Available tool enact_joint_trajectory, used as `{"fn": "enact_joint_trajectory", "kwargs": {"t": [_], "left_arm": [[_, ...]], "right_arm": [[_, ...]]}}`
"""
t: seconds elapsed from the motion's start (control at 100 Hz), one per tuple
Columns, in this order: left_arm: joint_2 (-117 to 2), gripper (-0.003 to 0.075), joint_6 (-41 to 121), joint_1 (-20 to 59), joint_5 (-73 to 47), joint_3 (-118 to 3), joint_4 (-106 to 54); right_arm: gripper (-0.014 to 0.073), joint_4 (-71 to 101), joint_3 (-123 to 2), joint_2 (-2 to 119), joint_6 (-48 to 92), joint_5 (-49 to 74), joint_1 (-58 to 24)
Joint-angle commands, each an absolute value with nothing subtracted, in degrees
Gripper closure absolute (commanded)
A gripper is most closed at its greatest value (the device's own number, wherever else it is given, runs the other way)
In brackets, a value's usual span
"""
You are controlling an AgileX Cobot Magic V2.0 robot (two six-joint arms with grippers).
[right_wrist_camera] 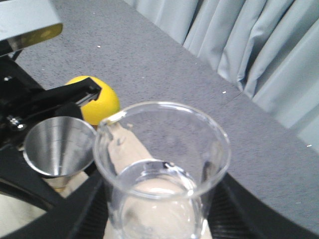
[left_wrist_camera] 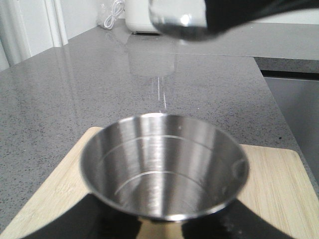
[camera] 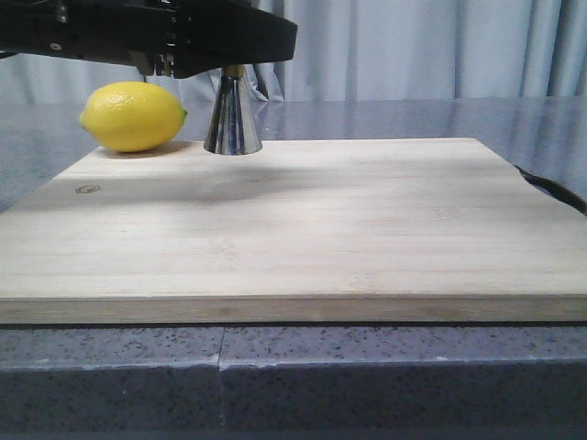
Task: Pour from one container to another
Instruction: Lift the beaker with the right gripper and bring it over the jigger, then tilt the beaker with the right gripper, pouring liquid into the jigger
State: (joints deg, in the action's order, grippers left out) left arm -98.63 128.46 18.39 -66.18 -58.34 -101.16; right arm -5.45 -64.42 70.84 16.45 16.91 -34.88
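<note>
The steel jigger [camera: 233, 124] is held upright in the air above the back left of a wooden board [camera: 303, 229]. My left gripper [camera: 229, 62] is shut on the jigger at its waist, with black fingers either side below the open upper cup [left_wrist_camera: 164, 169]. The cup looks empty and dry inside. My right gripper [right_wrist_camera: 159, 219] is shut on the clear glass beaker [right_wrist_camera: 162, 164], which has some clear liquid in its bottom. The beaker [left_wrist_camera: 179, 22] hangs above and beyond the jigger [right_wrist_camera: 57, 144], its pour lip turned toward it, apart from the rim. The right gripper is out of the front view.
A lemon [camera: 133, 116] lies on the board just left of the jigger. The board rests on a grey speckled counter [camera: 385, 367]. A black cable [camera: 550, 188] lies off the board's right edge. Curtains hang behind, and a white appliance [left_wrist_camera: 144, 17] stands on the far counter.
</note>
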Motion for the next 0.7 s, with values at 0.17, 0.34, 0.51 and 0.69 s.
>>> {"fn": "enact_joint_trajectory", "kwargs": {"t": [0.17,0.34,0.51,0.69], "left_arm": [[-96.2,0.0459,128.0,18.92,-71.62,-60.03,-105.9],[-96.2,0.0459,128.0,18.92,-71.62,-60.03,-105.9],[-96.2,0.0459,128.0,18.92,-71.62,-60.03,-105.9],[-96.2,0.0459,128.0,18.92,-71.62,-60.03,-105.9]], "right_arm": [[0.0293,-14.63,-72.91,73.41,17.19,21.11,-35.89],[0.0293,-19.81,-75.57,75.84,19.35,25.19,-38.55],[0.0293,-24.78,-75.66,77.56,19.55,25.65,-40.95],[0.0293,-31.43,-75.69,78.85,19.55,26.07,-43.44]]}}
